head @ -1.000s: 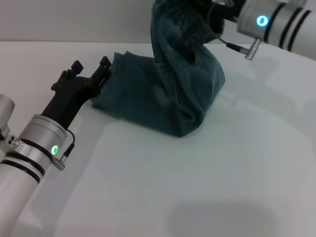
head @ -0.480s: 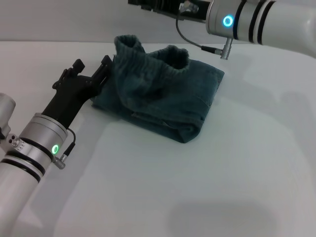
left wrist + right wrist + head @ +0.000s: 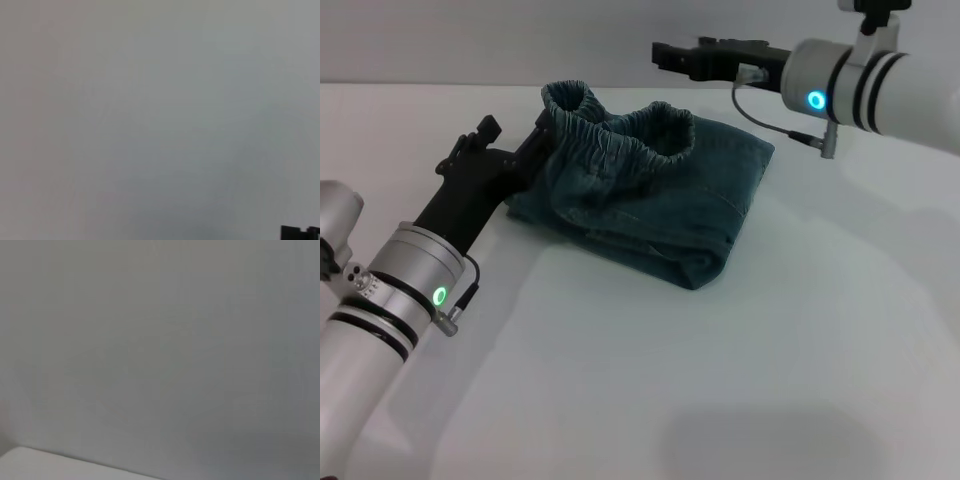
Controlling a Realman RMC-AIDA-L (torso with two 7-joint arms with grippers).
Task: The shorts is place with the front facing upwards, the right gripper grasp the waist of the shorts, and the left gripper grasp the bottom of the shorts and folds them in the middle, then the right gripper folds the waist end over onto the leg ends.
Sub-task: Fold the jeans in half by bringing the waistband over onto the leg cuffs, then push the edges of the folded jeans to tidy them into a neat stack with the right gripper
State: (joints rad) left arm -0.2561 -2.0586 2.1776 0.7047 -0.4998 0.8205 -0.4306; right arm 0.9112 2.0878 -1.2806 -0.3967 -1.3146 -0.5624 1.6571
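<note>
The blue denim shorts [image 3: 670, 205] lie folded in a bundle on the white table. Their ruffled waist [image 3: 620, 135] rests on top, toward the left side of the bundle. The leg ends are hidden under the folded-over cloth. My left gripper [image 3: 515, 135] sits at the bundle's left edge with its prongs apart, one of them above the denim. My right gripper [image 3: 662, 52] hovers above the far side of the shorts, clear of the cloth and holding nothing. Neither wrist view shows the shorts.
The white table [image 3: 770, 350] stretches wide in front of and to the right of the shorts. A grey wall stands behind its far edge. A small black part [image 3: 300, 232] shows in a corner of the left wrist view.
The right gripper carried the lifted waist over to the left, let it drop onto the bundle, and has drawn back to the right. The left gripper shifted slightly.
</note>
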